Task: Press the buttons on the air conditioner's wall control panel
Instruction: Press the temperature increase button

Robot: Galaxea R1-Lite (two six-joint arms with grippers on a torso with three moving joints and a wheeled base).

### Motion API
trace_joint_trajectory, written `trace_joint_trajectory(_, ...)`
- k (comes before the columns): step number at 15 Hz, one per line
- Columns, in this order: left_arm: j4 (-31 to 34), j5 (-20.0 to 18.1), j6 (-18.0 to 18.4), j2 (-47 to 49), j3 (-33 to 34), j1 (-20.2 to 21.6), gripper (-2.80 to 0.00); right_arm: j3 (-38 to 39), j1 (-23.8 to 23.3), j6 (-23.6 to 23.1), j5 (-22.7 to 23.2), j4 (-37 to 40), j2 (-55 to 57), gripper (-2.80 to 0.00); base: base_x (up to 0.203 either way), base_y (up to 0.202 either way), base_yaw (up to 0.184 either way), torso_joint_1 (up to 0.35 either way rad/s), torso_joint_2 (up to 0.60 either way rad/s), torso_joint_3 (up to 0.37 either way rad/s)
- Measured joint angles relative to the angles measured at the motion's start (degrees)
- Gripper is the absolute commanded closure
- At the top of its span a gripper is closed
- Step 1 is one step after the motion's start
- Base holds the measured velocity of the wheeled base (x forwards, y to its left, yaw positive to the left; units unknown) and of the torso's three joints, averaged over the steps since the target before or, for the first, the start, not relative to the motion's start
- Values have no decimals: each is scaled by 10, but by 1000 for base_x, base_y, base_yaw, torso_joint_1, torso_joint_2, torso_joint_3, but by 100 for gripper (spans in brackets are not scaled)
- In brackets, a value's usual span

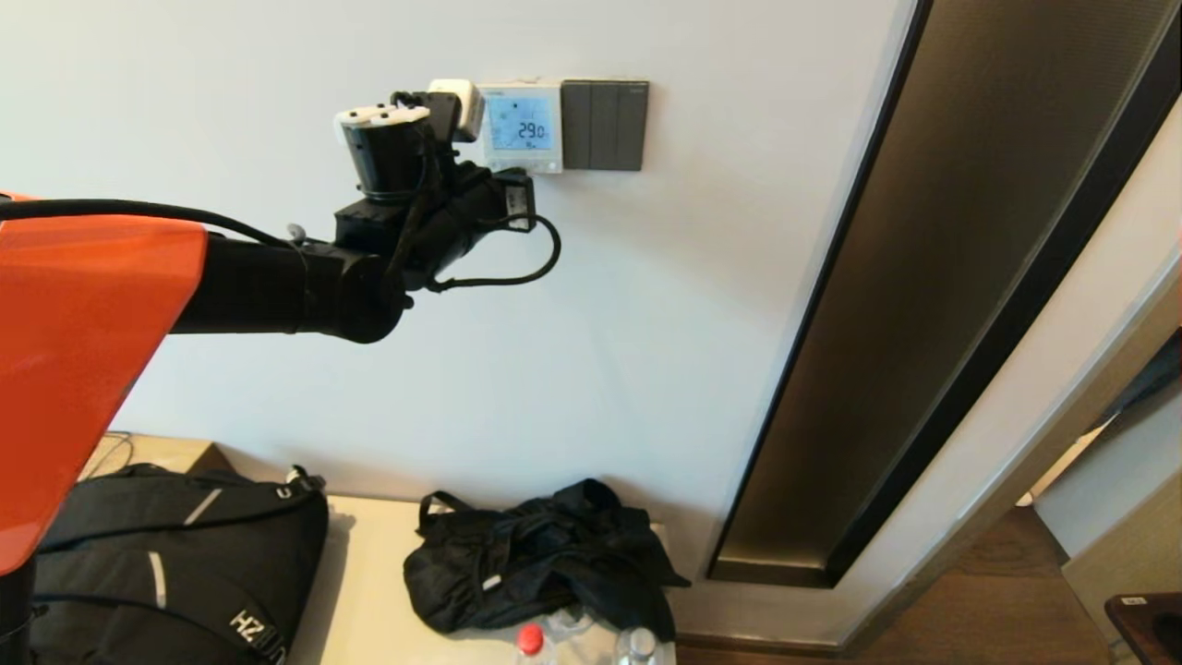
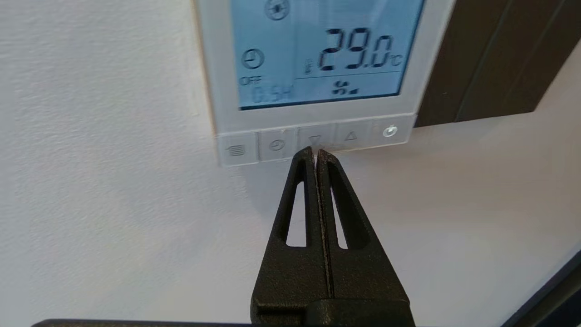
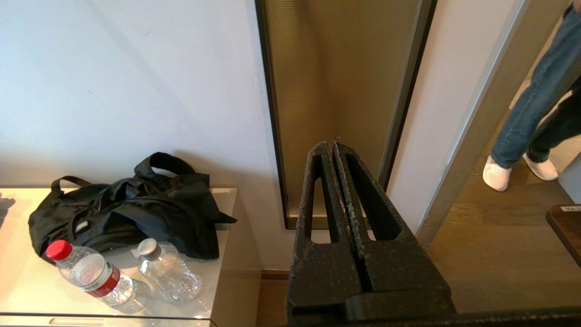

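- We see the control panel (image 1: 521, 126) high on the wall, just left of a dark switch plate (image 1: 605, 125).
- Our left gripper (image 2: 316, 152), fingers pressed together, has its tip at the down-arrow button (image 2: 316, 139).
- Our right gripper (image 3: 334, 146), also pressed together, points forward, higher than the table (image 3: 227, 254) top.

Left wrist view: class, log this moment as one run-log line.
left gripper: shut, tips at down-arrow button | control panel: display reads 29.0 | right gripper: shut, parked away from panel

Orange shell, black left arm (image 1: 277, 286), looped cable, slotted black gripper fingers (image 2: 299, 200).
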State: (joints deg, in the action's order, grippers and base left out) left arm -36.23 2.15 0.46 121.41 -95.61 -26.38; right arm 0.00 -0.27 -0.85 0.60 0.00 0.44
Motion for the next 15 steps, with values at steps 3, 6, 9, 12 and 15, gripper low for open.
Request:
trace_joint_trajectory(3,-15,0,0,-13,21,-1,0,0,0,0,0,0,0,0,0,0,0,0,0,0)
trace_joint_trajectory(6,-12,0,1,-20,25,-1,0,0,0,0,0,0,0,0,0,0,0,0,0,0)
trace_joint_trajectory(9,-8,0,1,-19,20,-5,0,0,0,0,0,0,0,0,0,0,0,0,0,0)
trace_joint_trajectory(12,-7,0,1,-11,11,-5,0,-8,0,0,0,1,0,0,0,0,0,0,0,0)
trace_joint_trajectory(15,-1,-2,1,1,-5,-5,0,-2,0,0,0,0,0,0,0,0,0,0,0,0)
